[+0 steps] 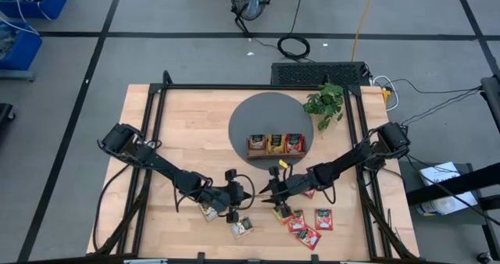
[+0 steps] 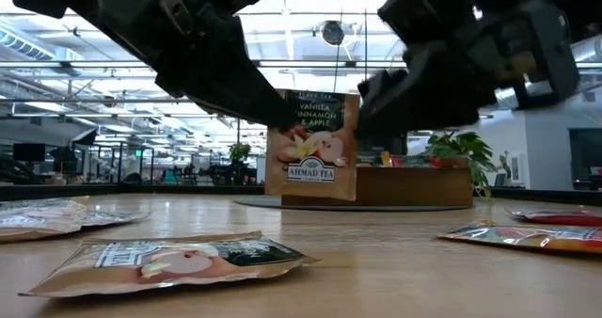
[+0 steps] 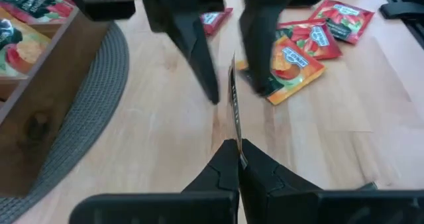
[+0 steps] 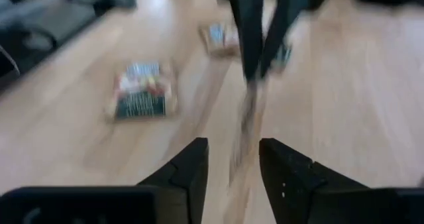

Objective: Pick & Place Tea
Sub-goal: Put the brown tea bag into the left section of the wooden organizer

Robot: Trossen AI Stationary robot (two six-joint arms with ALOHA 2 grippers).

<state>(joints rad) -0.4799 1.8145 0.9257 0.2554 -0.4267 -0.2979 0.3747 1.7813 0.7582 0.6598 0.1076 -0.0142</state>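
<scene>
A pale tea sachet [image 2: 312, 149] marked with apples hangs upright above the table's middle front. My left gripper [image 1: 248, 192] is shut on it. My right gripper [image 4: 233, 146] faces it from the right and is open. Its fingers [image 3: 201, 58] stand on either side of the sachet's far edge without touching it. The wooden tray [image 1: 275, 153] holds three sachets and stands on a round grey mat [image 1: 250, 119]. Loose pale sachets [image 1: 242, 227] lie on the table at the near left, and red and orange ones [image 1: 323, 219] at the near right. My left gripper pinches the sachet's left edge [image 3: 235, 141] between its two fingers. The fingers slant down from the table's left. The sachet stands upright on edge, its printed face toward the table's near side, lifted clear of the table.
A small green plant [image 1: 326, 104] stands at the far right beside the mat. A pale sachet [image 2: 169, 262] lies flat close to the low camera. The black frame rails [image 1: 156, 131] run along the table's sides.
</scene>
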